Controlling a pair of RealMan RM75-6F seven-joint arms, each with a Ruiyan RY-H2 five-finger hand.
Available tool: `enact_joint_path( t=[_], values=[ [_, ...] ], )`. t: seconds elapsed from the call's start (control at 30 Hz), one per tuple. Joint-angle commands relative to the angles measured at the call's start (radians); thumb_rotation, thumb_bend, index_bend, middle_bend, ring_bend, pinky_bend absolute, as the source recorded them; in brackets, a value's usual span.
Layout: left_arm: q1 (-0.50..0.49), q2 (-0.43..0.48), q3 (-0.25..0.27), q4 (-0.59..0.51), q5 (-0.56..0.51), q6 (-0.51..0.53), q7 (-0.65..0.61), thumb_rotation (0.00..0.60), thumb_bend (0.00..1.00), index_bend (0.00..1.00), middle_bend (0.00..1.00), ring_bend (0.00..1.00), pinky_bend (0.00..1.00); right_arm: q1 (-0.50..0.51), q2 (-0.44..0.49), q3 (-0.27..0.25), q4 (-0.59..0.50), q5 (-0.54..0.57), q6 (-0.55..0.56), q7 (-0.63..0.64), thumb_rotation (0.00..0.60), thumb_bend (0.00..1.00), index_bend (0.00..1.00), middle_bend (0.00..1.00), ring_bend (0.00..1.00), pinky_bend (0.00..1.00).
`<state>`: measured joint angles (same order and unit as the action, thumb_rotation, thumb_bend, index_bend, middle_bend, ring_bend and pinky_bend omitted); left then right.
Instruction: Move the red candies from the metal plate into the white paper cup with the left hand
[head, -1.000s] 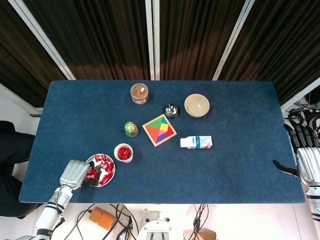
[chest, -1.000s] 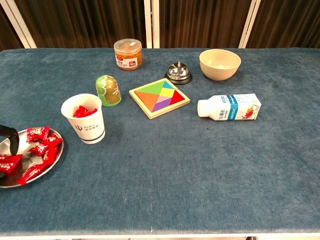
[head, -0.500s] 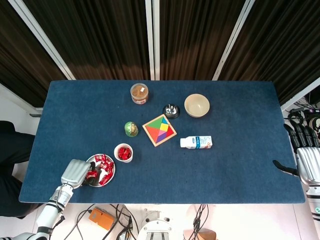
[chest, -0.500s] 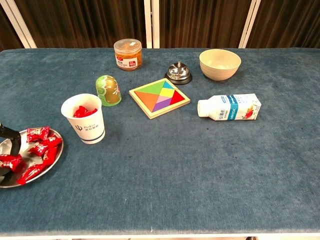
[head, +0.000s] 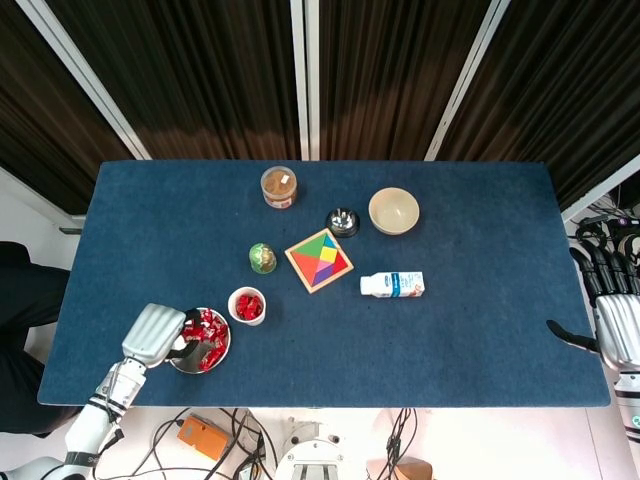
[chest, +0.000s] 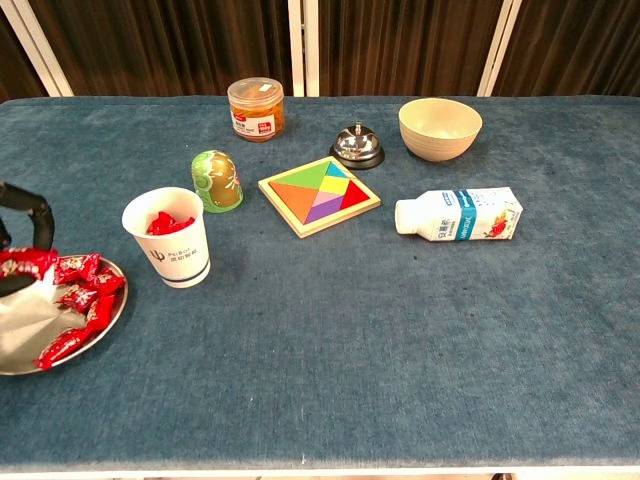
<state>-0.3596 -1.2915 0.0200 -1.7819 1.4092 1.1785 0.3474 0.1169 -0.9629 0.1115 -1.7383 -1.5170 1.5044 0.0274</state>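
The metal plate (chest: 22, 335) (head: 183, 364) sits at the table's front left corner with several red candies (chest: 82, 298) (head: 212, 327) on it. Just to its right stands the white paper cup (chest: 172, 252) (head: 247, 308), with red candies inside. My left hand (head: 155, 333) (chest: 28, 215) hovers over the plate's left side, and a red candy (chest: 24, 264) is pinched between its dark fingers, lifted off the plate. Off the table's right edge, my right hand (head: 612, 300) hangs with its fingers spread and nothing in it.
A green egg-shaped toy (chest: 217, 181) stands just behind the cup. Farther back and right are a colourful tangram tray (chest: 318, 195), a clear-lidded jar (chest: 256, 109), a service bell (chest: 357, 146), a beige bowl (chest: 440, 127) and a milk carton lying on its side (chest: 460, 214).
My left hand has closed on a red candy and risen off the plate with it. The right hand has stayed still.
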Motion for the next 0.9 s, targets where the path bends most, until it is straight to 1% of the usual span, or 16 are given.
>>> enact_joint_path(
  t=[0.03,0.13,0.3,0.47,0.57,0.73,0.9],
  values=[
    [-0.031,0.02,-0.043,-0.039,0.016,0.006,-0.016,0.6,0.33,0.58,0.94,0.95,0.94,-0.002,0.001,0.0,0.001,-0.002,0.004,0.002,0.6,0.24,0.0,0.03,0.0,0.08],
    [-0.073,0.02,-0.081,-0.057,0.012,-0.028,-0.032,0.6,0.33,0.58,0.94,0.95,0.94,-0.005,0.001,-0.001,0.004,0.001,0.006,0.007,0.6,0.24,0.0,0.03,0.0,0.08],
    [-0.149,-0.005,-0.138,-0.052,-0.042,-0.107,-0.021,0.6,0.32,0.58,0.94,0.95,0.94,-0.009,0.002,-0.001,0.013,0.006,0.007,0.018,0.6,0.24,0.0,0.03,0.0,0.09],
    [-0.204,-0.041,-0.174,-0.031,-0.113,-0.166,-0.021,0.6,0.3,0.58,0.94,0.95,0.94,-0.012,-0.001,-0.003,0.022,0.011,0.005,0.029,0.6,0.24,0.0,0.03,0.0,0.09],
    [-0.225,-0.06,-0.179,-0.019,-0.142,-0.183,-0.005,0.6,0.29,0.58,0.94,0.95,0.94,-0.012,-0.002,-0.003,0.027,0.013,0.003,0.032,0.6,0.24,0.0,0.03,0.0,0.09],
    [-0.243,-0.077,-0.17,-0.008,-0.177,-0.188,0.034,0.6,0.27,0.58,0.94,0.95,0.94,-0.011,-0.004,-0.002,0.029,0.016,0.001,0.031,0.6,0.24,0.0,0.03,0.0,0.09],
    [-0.248,-0.083,-0.156,-0.004,-0.209,-0.18,0.068,0.6,0.22,0.56,0.94,0.95,0.94,-0.009,-0.007,-0.002,0.031,0.016,-0.005,0.029,0.6,0.24,0.0,0.03,0.0,0.09]
  ],
)
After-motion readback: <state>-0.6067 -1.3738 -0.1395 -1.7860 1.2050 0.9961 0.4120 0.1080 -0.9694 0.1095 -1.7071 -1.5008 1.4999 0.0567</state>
